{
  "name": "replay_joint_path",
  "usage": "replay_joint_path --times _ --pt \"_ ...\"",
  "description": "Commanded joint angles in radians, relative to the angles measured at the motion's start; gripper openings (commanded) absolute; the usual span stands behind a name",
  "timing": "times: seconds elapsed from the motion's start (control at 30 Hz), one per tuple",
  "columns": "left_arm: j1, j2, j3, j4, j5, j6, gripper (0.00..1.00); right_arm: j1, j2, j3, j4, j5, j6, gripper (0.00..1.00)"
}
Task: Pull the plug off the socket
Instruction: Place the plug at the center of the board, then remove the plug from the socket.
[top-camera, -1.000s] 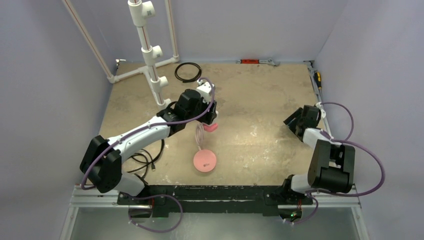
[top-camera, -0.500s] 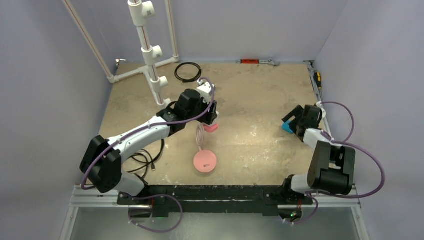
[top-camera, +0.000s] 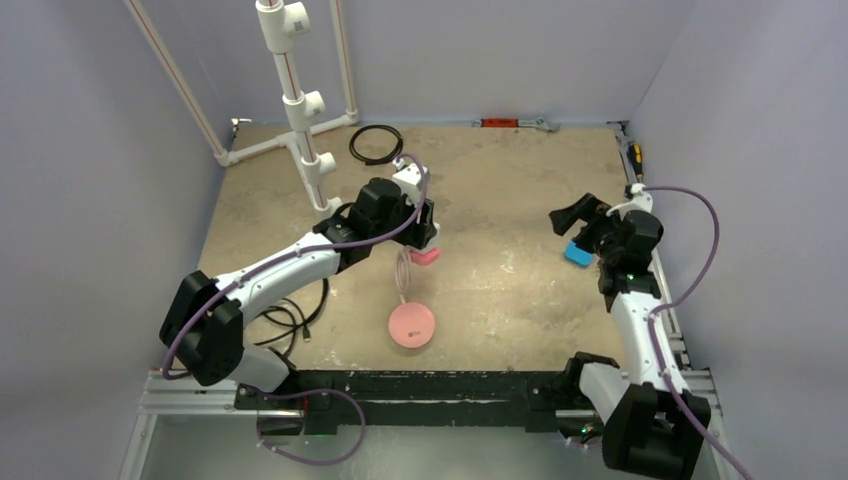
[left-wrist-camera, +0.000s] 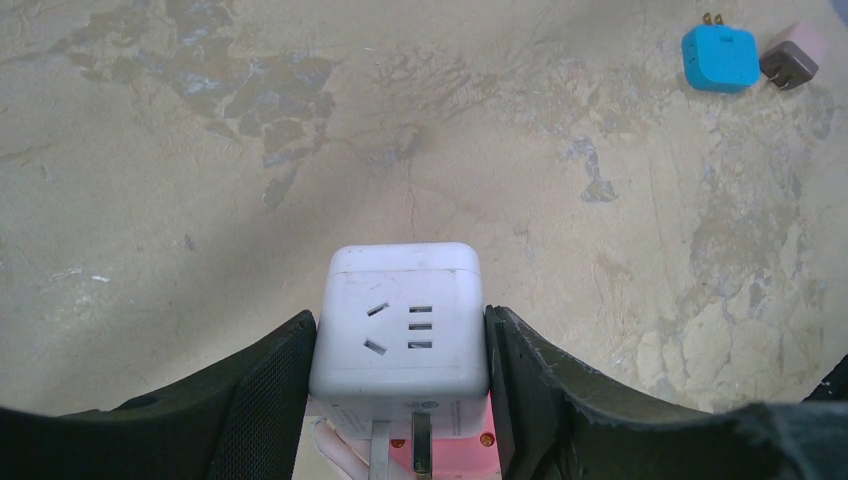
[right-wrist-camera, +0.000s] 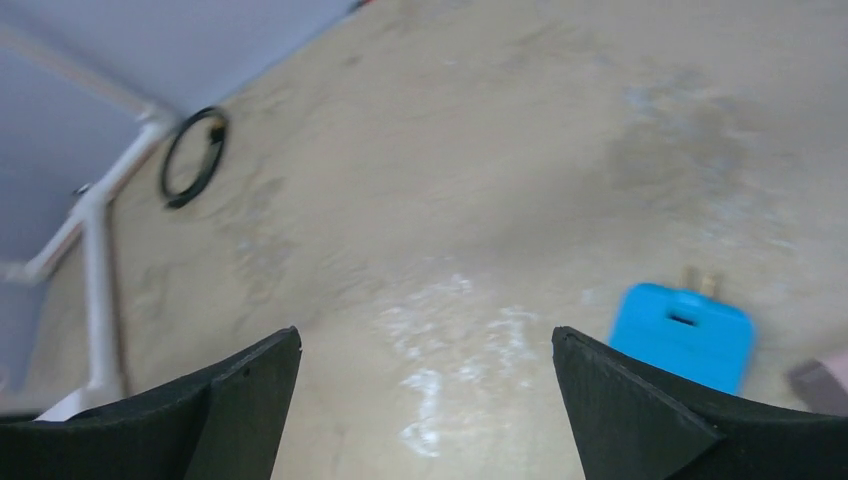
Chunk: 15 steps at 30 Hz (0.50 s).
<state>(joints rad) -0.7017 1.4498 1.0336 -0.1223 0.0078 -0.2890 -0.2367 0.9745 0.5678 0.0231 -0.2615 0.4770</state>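
Observation:
The white cube socket (left-wrist-camera: 405, 320) sits between my left gripper's (left-wrist-camera: 400, 330) black fingers, which are shut on its two sides. Two metal prongs show at its near face, against a pink plug (left-wrist-camera: 455, 440) below it. In the top view my left gripper (top-camera: 425, 238) covers the cube, and the pink plug (top-camera: 425, 256) shows just under it. A pink cable (top-camera: 402, 272) runs from there to a flat pink disc (top-camera: 410, 323). My right gripper (top-camera: 577, 218) is open and empty, raised at the right above a blue plug (top-camera: 577, 253); its wrist view shows the gripper (right-wrist-camera: 425, 340) over bare table.
The blue plug (left-wrist-camera: 719, 57) lies beside a small brownish adapter (left-wrist-camera: 793, 63). A white pipe frame (top-camera: 300, 100) and a black cable ring (top-camera: 376, 143) stand at the back left. Black cables (top-camera: 290, 320) lie by the left arm. Tools (top-camera: 515, 123) lie along the back edge.
My right arm has lifted and swung in toward the middle, uncovering the blue plug. My left gripper has stayed shut on the socket in the same place.

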Motion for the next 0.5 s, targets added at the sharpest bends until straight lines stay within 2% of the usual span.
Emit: replay_joint_path --times 0.0,0.27,0.47 --pt "-0.001 -0.055 0.003 0.093 0.043 -0.059 0.0 0.113 -0.081 -0.011 0.0 -0.241 -0.032 0.99" --pt "-0.001 -0.117 -0.043 0.181 0.069 -0.075 0.0 0.401 -0.128 -0.134 0.198 -0.285 0.168 0.99" --pt "-0.001 -0.145 -0.065 0.227 0.113 -0.078 0.0 0.55 -0.063 -0.198 0.399 -0.252 0.268 0.98"
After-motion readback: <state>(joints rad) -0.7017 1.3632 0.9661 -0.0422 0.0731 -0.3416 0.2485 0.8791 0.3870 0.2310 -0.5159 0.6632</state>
